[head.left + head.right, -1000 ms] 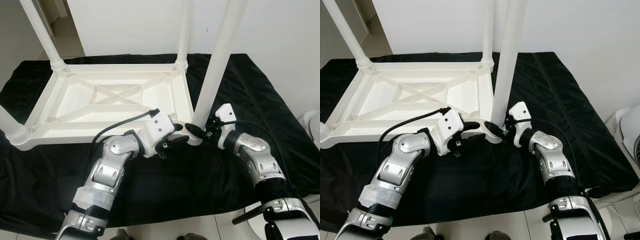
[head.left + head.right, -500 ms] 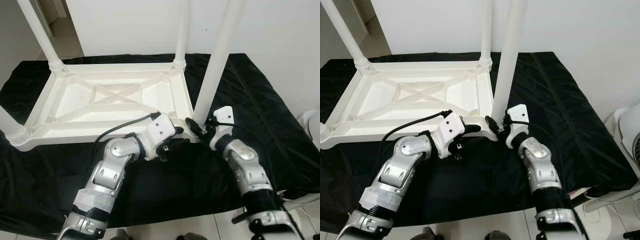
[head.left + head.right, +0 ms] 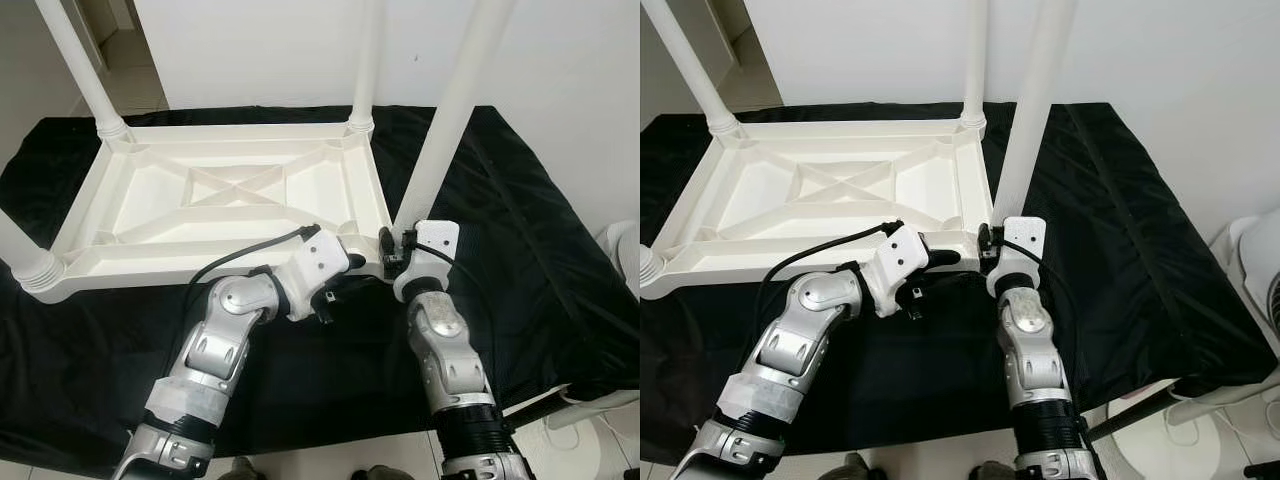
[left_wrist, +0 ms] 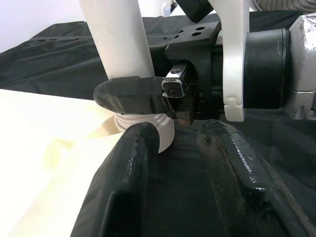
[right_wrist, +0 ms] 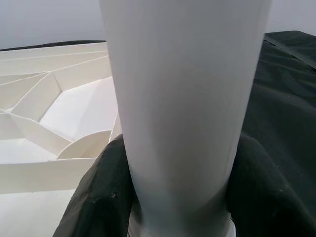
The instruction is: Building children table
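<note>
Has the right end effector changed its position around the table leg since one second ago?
Yes. The right end effector, shut on the leg, swung from the leg's right side toward the robot, judged against the tabletop's corner.

A white plastic children's table lies upside down (ribbed underside showing) on black cloth; its four white legs rise from the corners, the near-right one leaning.

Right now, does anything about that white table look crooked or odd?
Yes. The leg held by the right gripper at the near corner leans to the right, while the far leg stands straight. It looks not fully seated.
</note>
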